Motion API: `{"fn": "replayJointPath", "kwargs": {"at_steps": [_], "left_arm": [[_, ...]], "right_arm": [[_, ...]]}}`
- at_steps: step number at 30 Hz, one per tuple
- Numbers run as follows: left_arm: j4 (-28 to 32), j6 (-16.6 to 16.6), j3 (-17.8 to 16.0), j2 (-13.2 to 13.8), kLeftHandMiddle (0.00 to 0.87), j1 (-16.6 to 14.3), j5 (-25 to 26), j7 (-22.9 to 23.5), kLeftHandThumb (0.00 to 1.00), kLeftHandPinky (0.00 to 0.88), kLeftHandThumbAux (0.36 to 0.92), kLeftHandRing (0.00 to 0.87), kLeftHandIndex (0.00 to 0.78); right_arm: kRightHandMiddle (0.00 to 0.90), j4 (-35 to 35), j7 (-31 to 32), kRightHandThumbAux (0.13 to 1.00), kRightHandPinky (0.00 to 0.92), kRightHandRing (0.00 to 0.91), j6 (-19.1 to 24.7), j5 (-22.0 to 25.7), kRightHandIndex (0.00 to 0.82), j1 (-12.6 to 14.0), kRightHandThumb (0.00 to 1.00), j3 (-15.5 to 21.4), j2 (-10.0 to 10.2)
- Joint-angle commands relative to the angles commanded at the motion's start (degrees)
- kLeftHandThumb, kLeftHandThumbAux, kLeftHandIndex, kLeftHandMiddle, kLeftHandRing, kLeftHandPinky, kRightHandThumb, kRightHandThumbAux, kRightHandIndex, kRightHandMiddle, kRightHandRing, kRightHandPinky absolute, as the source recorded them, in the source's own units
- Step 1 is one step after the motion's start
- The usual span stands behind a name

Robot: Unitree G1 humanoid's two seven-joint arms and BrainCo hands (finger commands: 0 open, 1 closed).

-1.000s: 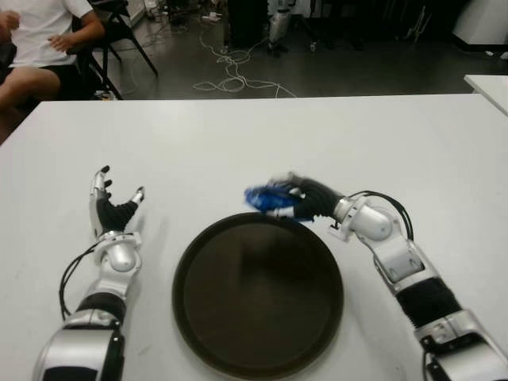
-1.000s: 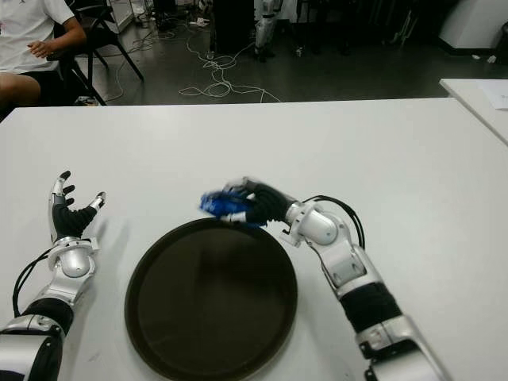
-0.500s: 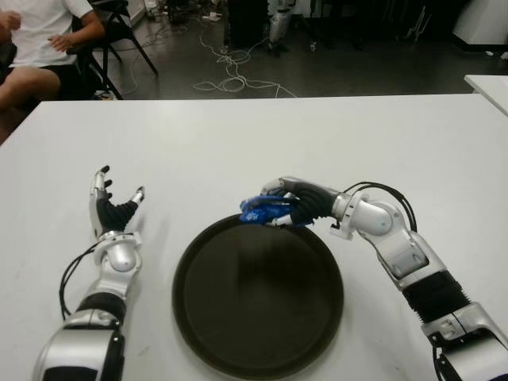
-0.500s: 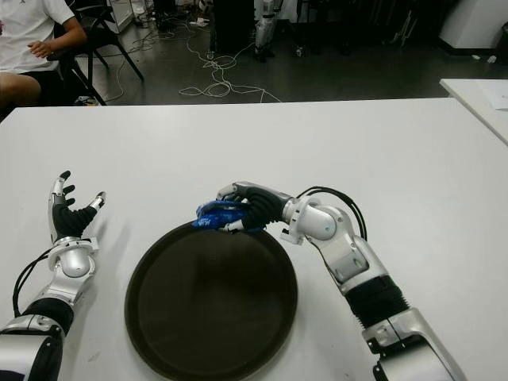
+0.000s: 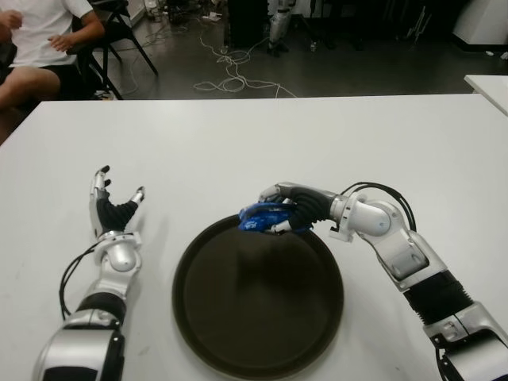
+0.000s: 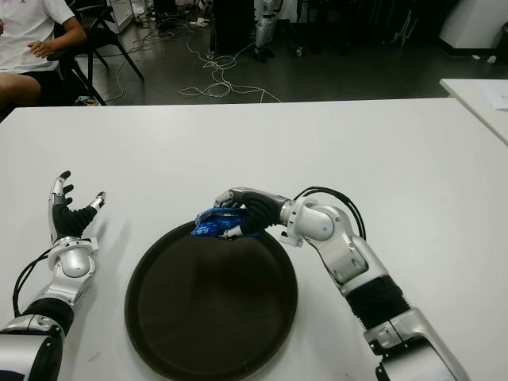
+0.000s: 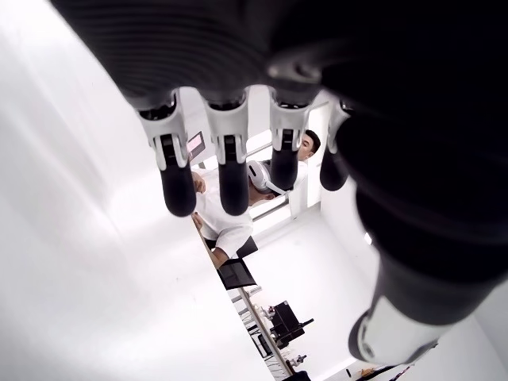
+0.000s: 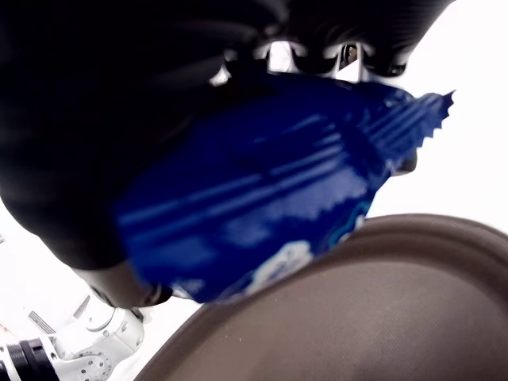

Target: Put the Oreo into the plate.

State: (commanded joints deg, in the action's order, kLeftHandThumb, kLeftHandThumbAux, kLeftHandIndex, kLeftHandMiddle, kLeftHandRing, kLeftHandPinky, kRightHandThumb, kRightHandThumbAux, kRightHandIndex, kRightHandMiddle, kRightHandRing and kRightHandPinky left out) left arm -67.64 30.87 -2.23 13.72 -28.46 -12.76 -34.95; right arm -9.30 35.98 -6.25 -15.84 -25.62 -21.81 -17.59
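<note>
A blue Oreo packet [image 5: 260, 217] is held in my right hand [image 5: 279, 213], whose fingers are curled round it. The packet hangs just over the far rim of the round dark brown plate [image 5: 258, 325] on the white table. The right wrist view shows the blue wrapper [image 8: 262, 190] close up, pressed against the palm, with the plate's rim [image 8: 381, 302] right below it. My left hand [image 5: 111, 208] shows to the left of the plate, palm facing inward, fingers spread and holding nothing.
The white table [image 5: 238, 135] stretches far beyond the plate. A seated person [image 5: 40, 40] is off the table's far left corner, beside a chair. Cables [image 5: 230, 71] lie on the dark floor behind. Another white table's corner [image 5: 488, 83] shows at far right.
My right hand has carried the Oreo packet down and a little toward me, from above the table behind the plate to just over the plate's far rim. The left hand has not moved.
</note>
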Motion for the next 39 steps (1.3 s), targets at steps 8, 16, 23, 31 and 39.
{"fn": "replayJointPath", "kwargs": {"at_steps": [8,16,23,31,39], "left_arm": [[-0.12,0.22,0.01,0.01,0.091,-0.02,-0.02,-0.22,0.291,0.167,0.776,0.11,0.112],[-0.09,1.46,0.02,0.07,0.112,0.1,-0.02,0.0,0.307,0.2,0.779,0.138,0.117],[-0.3,1.16,0.06,0.17,0.104,0.04,-0.17,-0.27,0.29,0.2,0.771,0.134,0.116],[-0.51,0.86,0.12,0.19,0.107,-0.08,-0.25,-0.41,0.282,0.206,0.778,0.137,0.119],[-0.28,0.98,0.16,0.14,0.105,0.05,-0.19,-0.22,0.277,0.2,0.774,0.132,0.114]], "right_arm": [[0.826,0.7,1.14,0.725,0.827,0.831,0.2,0.79,0.439,0.34,0.696,-0.25,-0.08],[0.844,2.56,2.44,0.727,0.85,0.852,-1.68,1.51,0.437,0.89,0.693,-0.47,-0.72],[0.853,2.92,3.64,0.728,0.869,0.864,-2.61,1.42,0.437,0.51,0.692,-1.06,-1.12],[0.859,2.96,4.19,0.73,0.885,0.874,-4.22,1.13,0.436,0.49,0.69,-1.37,-1.47],[0.857,3.62,4.41,0.729,0.887,0.874,-5.11,0.49,0.437,0.53,0.695,-1.92,-1.91]]}}
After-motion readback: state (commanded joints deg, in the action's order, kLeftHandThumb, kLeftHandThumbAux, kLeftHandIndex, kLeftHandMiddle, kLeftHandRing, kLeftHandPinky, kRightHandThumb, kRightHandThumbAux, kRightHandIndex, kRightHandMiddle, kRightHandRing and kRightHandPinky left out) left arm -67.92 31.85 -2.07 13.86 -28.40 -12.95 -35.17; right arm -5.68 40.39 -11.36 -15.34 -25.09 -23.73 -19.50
